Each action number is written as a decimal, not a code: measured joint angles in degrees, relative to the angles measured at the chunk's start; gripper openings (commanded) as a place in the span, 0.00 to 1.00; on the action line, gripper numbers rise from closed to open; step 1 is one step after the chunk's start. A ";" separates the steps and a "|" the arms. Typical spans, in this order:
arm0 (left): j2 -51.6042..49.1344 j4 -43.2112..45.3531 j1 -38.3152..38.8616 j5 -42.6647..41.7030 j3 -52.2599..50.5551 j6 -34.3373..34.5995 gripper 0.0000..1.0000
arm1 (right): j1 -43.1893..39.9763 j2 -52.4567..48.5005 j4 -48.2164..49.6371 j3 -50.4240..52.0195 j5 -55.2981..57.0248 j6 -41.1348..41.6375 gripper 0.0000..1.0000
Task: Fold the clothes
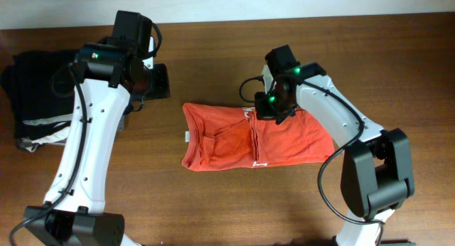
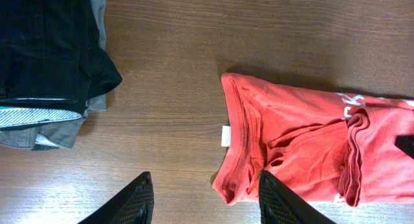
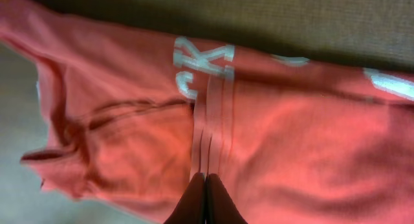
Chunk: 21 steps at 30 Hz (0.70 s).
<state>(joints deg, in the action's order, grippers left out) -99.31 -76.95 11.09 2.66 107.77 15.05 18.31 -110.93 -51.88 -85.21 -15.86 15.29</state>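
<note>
One orange-red T-shirt lies flat on the wooden worktop, folded into a long band. White lettering shows beside a pleated ridge across its middle, and a small white tag sits at its collar end. Over that ridge the right arm reaches in, its jaws pressed together with no cloth visible between the fingertips. Just off the shirt's collar end, the left arm holds its jaws apart above bare wood, gripping nothing. Well apart from the shirt, beyond that same end, sits a pile of folded garments, black on top with grey and white beneath.
</note>
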 measured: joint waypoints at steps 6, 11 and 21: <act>0.00 0.09 0.00 0.00 -0.07 0.02 0.52 | 0.00 0.00 10.03 6.10 0.46 1.09 0.04; 0.00 0.22 0.00 0.00 -0.15 0.02 0.52 | 0.00 0.00 19.71 12.00 0.70 2.64 0.05; 0.00 0.26 0.00 0.00 -0.28 0.02 0.52 | -0.44 -0.37 24.96 16.70 -2.32 2.25 0.44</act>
<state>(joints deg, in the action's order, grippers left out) -99.31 -76.69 11.09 2.66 107.48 15.07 17.87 -111.31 -26.92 -68.51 -18.17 17.54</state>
